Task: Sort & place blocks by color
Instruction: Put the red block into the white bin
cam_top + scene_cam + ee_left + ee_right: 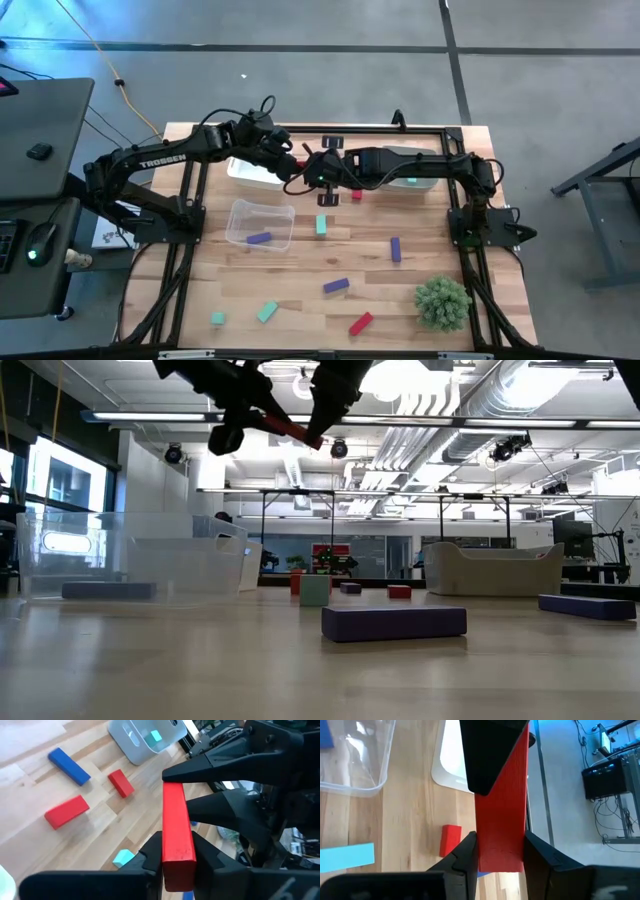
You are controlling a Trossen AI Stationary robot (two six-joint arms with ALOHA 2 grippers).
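Note:
A red bar block (291, 428) hangs in the air over the table's far middle, held at both ends. My left gripper (176, 845) is shut on one end and my right gripper (500, 840) on the other, so the bar bridges the gap between them. Other blocks lie flat on the table: a red one (356, 195), teal ones (321, 225) (267, 312), purple ones (396, 249) (336, 286) and a red one (360, 323). One purple block (259, 238) lies in the clear bin (240, 212). My left gripper pinches the red bar's one end (178, 862) between its two fingers, on the bar's two long sides. The fingers lie along the bar, which sticks straight out from them, clear of the table. My right gripper pinches the bar's other end (501, 855) between its two fingers, also along the bar. It comes from the table's right, slanting down. The bar spans between both grippers, lifted clear.
A white bin (248, 172) stands at the far left under my left arm. A grey bin (425, 184) with a teal block (411, 181) stands at the far right. A bushy green plant ball (442, 303) sits near the front right corner.

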